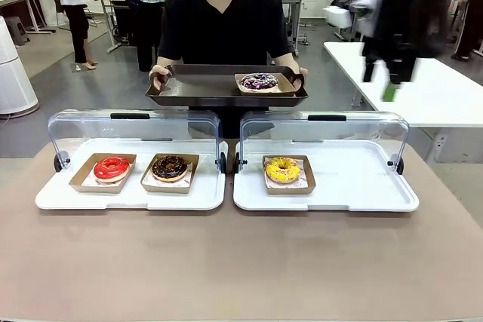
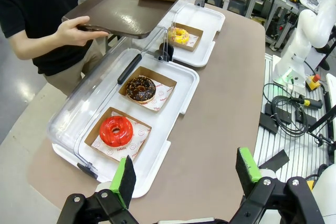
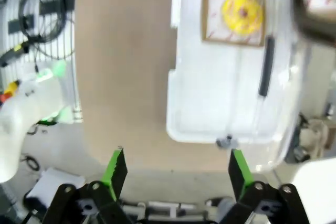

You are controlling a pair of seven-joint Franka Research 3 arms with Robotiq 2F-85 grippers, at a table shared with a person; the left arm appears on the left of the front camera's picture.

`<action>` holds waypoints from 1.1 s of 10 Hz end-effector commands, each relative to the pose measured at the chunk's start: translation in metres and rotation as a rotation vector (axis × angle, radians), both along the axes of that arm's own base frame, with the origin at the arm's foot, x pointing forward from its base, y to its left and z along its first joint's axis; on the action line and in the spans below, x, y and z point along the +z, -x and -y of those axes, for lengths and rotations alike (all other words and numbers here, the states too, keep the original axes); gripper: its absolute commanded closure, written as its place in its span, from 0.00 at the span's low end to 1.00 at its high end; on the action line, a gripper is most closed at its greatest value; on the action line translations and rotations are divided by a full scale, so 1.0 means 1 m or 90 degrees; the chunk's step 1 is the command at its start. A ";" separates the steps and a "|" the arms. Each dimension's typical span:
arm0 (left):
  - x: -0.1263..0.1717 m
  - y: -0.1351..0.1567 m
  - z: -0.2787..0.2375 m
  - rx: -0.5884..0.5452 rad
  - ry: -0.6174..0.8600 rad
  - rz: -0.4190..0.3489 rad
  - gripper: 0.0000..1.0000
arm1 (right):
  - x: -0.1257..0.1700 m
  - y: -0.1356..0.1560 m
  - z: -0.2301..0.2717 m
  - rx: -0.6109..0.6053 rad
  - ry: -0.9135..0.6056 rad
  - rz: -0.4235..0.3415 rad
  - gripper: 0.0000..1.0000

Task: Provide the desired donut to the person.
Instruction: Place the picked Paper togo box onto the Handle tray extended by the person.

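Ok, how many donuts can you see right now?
4. A red donut and a chocolate donut sit on the left white tray, a yellow donut on the right white tray, and a sprinkled donut on the brown tray the person holds. None appears hidden.

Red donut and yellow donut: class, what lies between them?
In the front view, the chocolate donut lies between the red donut and the yellow donut, sharing the red one's white tray.
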State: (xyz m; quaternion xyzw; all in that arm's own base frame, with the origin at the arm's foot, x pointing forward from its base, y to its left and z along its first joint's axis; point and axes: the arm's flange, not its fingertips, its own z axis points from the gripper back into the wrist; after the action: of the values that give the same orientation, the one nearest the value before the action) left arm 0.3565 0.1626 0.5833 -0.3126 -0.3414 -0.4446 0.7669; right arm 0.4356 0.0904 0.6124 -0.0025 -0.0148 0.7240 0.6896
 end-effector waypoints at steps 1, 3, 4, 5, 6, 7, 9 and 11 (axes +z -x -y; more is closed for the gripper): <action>0.001 0.001 -0.001 -0.004 0.010 0.008 0.00 | -0.034 0.023 0.053 -0.025 -0.011 0.027 0.00; 0.001 0.001 -0.001 -0.004 0.010 0.008 0.00 | -0.054 0.024 0.086 -0.050 -0.038 0.013 0.00; 0.001 0.001 -0.001 -0.004 0.010 0.008 0.00 | -0.060 0.020 0.092 -0.060 -0.049 0.009 0.00; 0.001 0.001 -0.001 -0.004 0.010 0.008 0.00 | -0.063 0.013 0.093 -0.067 -0.045 0.022 0.00; 0.001 0.001 -0.001 -0.004 0.010 0.008 0.00 | -0.065 0.003 0.088 -0.060 -0.035 0.038 0.00; 0.001 0.001 -0.001 -0.004 0.010 0.008 0.00 | -0.061 0.022 0.101 -0.072 -0.040 0.006 0.00; 0.001 0.001 -0.001 -0.004 0.010 0.008 0.00 | -0.061 0.022 0.101 -0.072 -0.040 0.006 0.00; 0.001 0.001 -0.001 -0.004 0.010 0.008 0.00 | -0.061 0.022 0.101 -0.072 -0.040 0.006 0.00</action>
State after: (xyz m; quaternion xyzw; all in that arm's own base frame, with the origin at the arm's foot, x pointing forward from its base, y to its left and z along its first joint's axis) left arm 0.3563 0.1626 0.5834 -0.3124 -0.3413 -0.4445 0.7670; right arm 0.4160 -0.0089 0.5517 0.0121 -0.0432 0.6842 0.7279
